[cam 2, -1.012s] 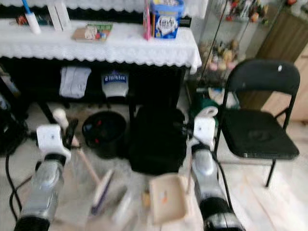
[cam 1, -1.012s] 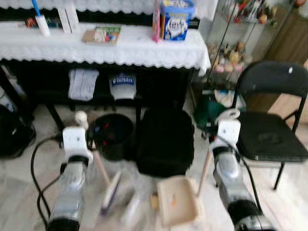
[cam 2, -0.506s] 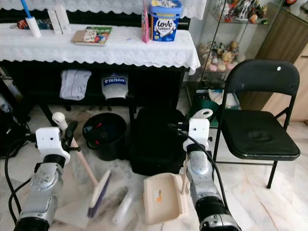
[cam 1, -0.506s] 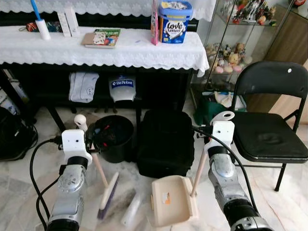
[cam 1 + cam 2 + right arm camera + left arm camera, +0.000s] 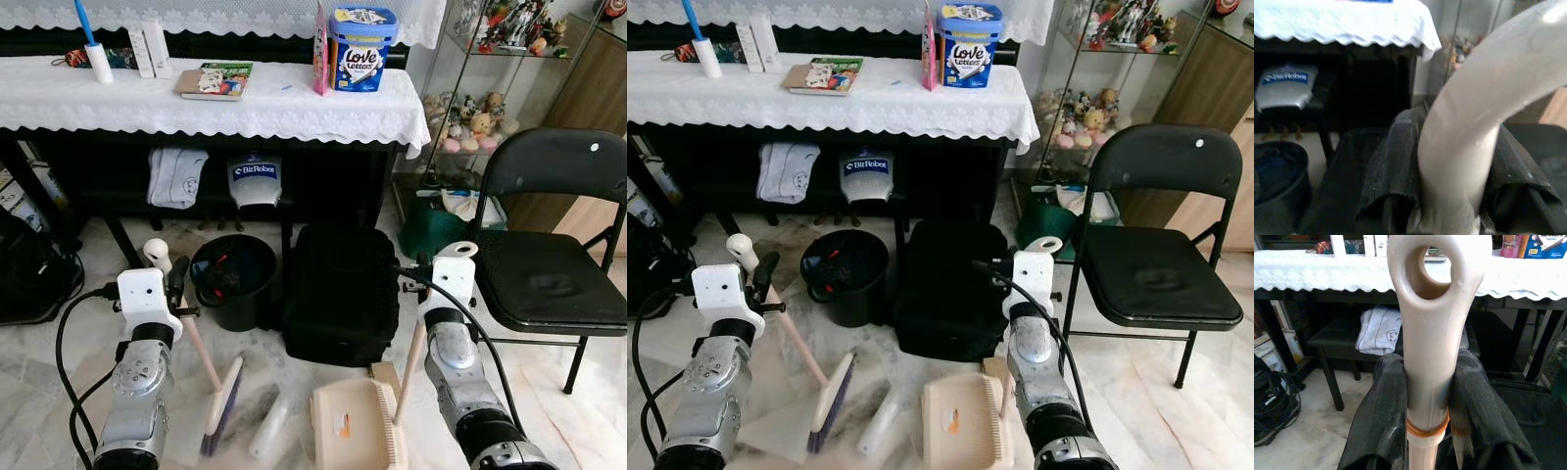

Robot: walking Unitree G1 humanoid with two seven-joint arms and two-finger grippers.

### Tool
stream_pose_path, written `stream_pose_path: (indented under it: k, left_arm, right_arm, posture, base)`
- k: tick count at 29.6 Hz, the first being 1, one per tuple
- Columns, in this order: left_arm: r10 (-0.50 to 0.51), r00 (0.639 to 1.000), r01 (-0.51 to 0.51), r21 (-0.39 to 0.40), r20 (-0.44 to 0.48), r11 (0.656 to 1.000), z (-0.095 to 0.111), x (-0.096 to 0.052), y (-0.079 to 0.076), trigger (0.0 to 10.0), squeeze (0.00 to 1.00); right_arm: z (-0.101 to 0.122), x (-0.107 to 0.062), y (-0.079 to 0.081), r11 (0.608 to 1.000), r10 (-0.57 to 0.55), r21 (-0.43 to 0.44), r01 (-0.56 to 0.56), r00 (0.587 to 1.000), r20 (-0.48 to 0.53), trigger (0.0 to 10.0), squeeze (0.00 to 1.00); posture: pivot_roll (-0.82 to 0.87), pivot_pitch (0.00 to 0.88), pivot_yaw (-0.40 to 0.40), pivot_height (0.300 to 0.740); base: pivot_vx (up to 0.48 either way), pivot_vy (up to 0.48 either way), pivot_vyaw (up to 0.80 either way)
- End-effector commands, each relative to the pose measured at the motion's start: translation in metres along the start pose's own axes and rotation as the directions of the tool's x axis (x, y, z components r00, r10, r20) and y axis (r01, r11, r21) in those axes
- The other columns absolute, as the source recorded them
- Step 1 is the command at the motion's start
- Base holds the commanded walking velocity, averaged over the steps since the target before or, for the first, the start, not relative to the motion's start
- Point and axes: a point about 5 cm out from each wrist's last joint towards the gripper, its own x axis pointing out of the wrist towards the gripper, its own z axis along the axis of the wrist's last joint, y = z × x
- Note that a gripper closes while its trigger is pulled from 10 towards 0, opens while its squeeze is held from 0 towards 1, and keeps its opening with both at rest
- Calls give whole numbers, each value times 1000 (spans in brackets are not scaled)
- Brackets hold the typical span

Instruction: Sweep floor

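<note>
The marble floor (image 5: 59,343) lay before a bench (image 5: 196,103) with a white cloth. The left claw (image 5: 1427,396) was closed on the broom (image 5: 201,364), the right claw (image 5: 1449,191) on the dustpan (image 5: 355,431) handle. The debris was hard to see; the bristles could catch the black bin (image 5: 233,279) or backpack (image 5: 338,294) nearby

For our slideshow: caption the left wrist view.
Left pincer shut on the broom handle, lace-covered table behind.
</note>
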Motion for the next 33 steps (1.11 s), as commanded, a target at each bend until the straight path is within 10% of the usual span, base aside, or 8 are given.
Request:
stream_pose_path:
  k: [1, 33]
  left_arm:
    - [-4, 1000, 4, -4, 11, 1000, 3, 1, 1, 10000, 0]
    - [-15, 1000, 16, -28, 21, 999, 6, 3, -2, 10000, 0]
  right_arm:
    - [4, 6, -7, 999, -42, 14, 42, 999, -8, 10000, 0]
    - [-31, -2, 1, 999, 29, 48, -16, 959, -283, 10000, 0]
  posture:
    - [46, 3, -19, 740]
    - [45, 37, -26, 740]
  base:
    - [0, 0, 0]
    - [0, 0, 0]
